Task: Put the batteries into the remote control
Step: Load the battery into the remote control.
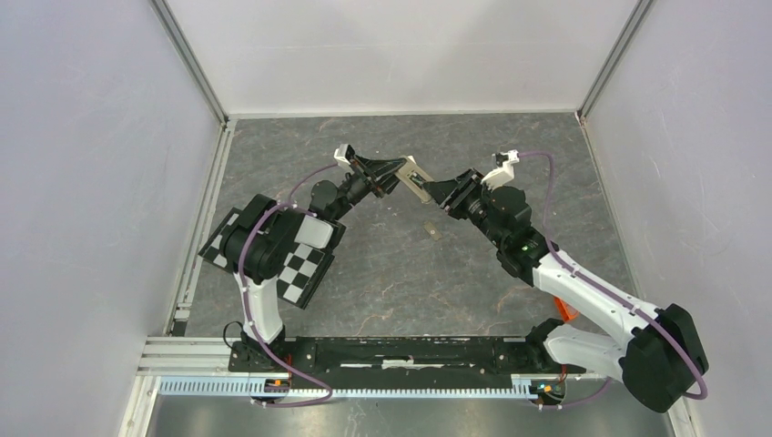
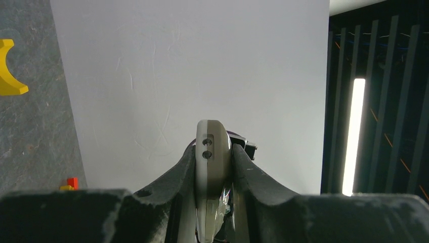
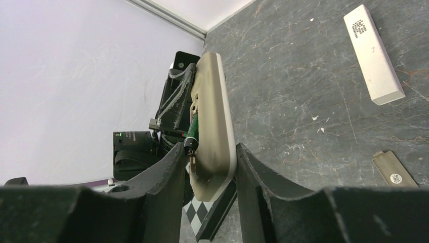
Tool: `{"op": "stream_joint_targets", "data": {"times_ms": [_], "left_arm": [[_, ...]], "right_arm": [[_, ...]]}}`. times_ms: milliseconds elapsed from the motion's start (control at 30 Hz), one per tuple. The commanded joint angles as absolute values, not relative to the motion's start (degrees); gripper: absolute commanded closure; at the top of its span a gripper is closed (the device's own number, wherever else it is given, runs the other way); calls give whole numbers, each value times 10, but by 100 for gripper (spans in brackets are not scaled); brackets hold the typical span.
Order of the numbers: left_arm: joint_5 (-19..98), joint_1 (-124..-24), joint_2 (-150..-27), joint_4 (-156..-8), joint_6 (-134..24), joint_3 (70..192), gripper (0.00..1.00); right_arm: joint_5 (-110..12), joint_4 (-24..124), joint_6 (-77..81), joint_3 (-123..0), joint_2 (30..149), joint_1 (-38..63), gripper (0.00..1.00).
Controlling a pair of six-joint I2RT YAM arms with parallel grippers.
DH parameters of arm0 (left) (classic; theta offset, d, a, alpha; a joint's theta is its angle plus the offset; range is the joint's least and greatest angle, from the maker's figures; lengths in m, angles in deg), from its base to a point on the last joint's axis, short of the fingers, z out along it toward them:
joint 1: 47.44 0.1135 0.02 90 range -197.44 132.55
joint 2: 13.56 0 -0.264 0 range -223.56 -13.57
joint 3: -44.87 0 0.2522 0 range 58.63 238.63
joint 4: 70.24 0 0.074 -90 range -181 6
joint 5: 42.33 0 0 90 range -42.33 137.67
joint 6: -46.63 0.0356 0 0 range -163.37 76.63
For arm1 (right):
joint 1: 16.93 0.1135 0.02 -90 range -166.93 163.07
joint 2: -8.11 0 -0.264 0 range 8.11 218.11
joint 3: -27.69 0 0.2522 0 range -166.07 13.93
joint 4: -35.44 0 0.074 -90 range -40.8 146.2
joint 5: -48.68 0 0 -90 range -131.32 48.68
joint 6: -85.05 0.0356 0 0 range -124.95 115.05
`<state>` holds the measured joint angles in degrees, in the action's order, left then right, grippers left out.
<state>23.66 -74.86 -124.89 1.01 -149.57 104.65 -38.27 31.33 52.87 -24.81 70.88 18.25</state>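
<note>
- The left gripper (image 2: 213,152) is clamped on the remote control (image 3: 215,116). It holds it roughly flat, back side up, above the table, between the two arms.
- The right gripper (image 3: 210,149) straddles the remote's near end, one finger on each side. Whether the fingers are pressing yet cannot be told.
- A green battery (image 3: 192,129) lies along the recess on the grey-olive back and seems only partly seated. No other batteries show.
- The step in hand looks like seating this battery.
- The next move likely calls for a gentle squeeze that pushes the battery flat into the recess while the left arm holds the remote steady.
</note>
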Motion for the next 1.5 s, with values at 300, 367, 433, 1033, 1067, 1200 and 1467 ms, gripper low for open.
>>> {"op": "stream_joint_targets", "data": {"times_ms": [300, 367, 433, 1033, 1067, 1200, 1467], "left_arm": [[217, -754, -1207, 52, -1482, 1042, 98], [220, -754, -1207, 52, -1479, 1040, 98], [222, -754, -1210, 52, -1477, 1039, 98], [229, -753, -1213, 48, -1469, 1027, 98], [230, -753, -1213, 48, -1469, 1027, 98], [227, -753, -1211, 48, -1469, 1027, 98], [216, -754, -1211, 48, -1466, 1026, 98]], "right_arm": [[-430, 309, 523, -266, 753, 181, 61], [-431, 315, 515, -269, 753, 181, 58], [-431, 318, 511, -270, 748, 181, 53], [-421, 280, 514, -237, 694, 173, 23], [-422, 280, 519, -236, 694, 171, 25], [-431, 269, 534, -228, 697, 165, 35], [-453, 260, 545, -230, 721, 161, 50]]}}
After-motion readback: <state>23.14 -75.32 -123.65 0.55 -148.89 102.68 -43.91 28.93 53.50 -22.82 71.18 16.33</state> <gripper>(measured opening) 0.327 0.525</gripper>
